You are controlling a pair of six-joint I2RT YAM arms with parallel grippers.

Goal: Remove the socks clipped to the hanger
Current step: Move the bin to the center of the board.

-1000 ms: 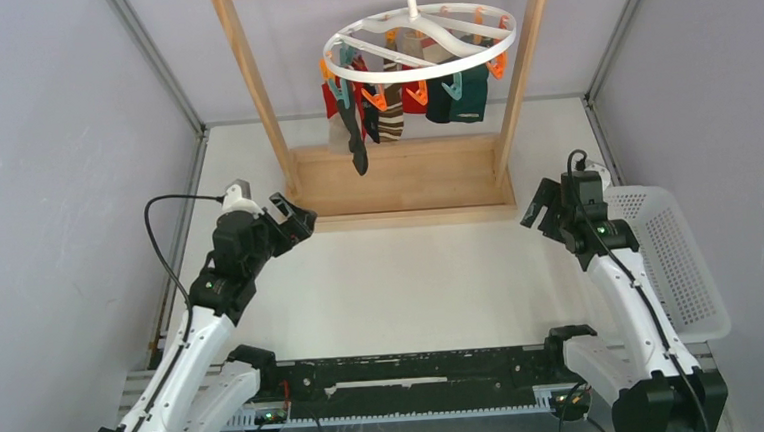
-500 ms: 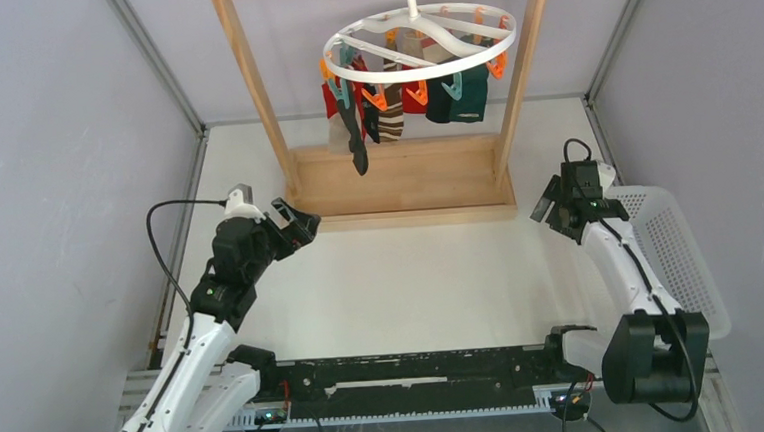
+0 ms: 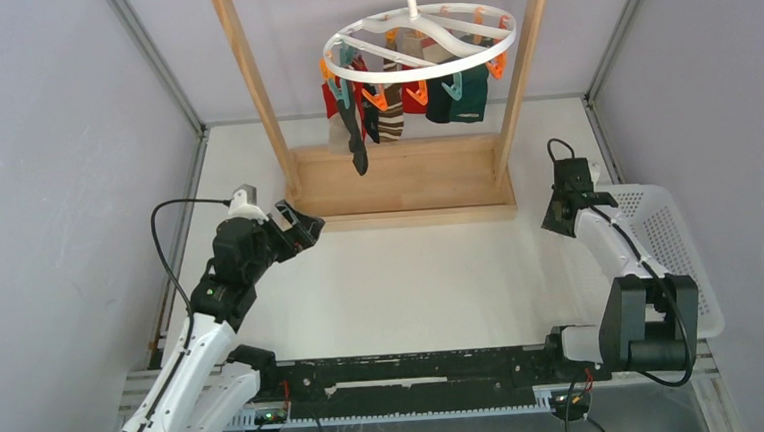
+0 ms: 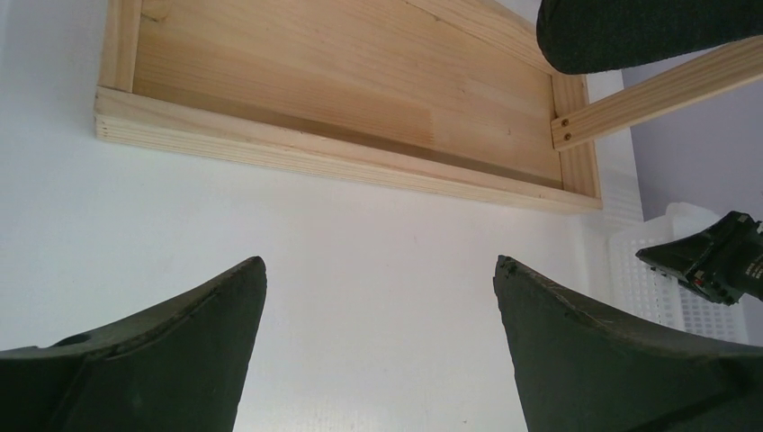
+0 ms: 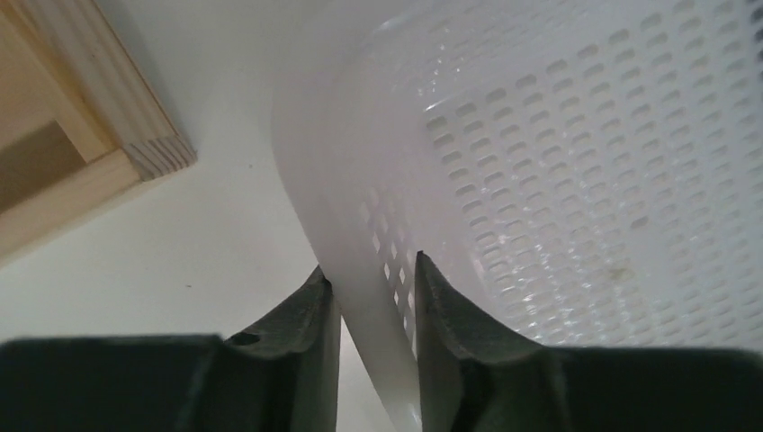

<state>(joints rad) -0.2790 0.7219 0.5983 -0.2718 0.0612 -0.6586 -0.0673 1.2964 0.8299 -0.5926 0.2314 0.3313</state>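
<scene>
Left gripper (image 4: 380, 263) gapes before the rack (image 3: 401, 180). Right gripper (image 5: 371, 270), right of the rack, pinches the basket (image 5: 558, 162) rim

- A wooden rack (image 3: 401, 175) stands at the far end of my white table (image 3: 412, 274). It has a flat base and two tall posts.
- A white basket (image 3: 676, 248) full of little holes sits on my right.
- Grey walls (image 3: 43, 147) stand around the table.

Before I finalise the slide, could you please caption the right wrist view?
Right fingers pinch the white basket by its rim, next to the wooden rack corner.
</scene>
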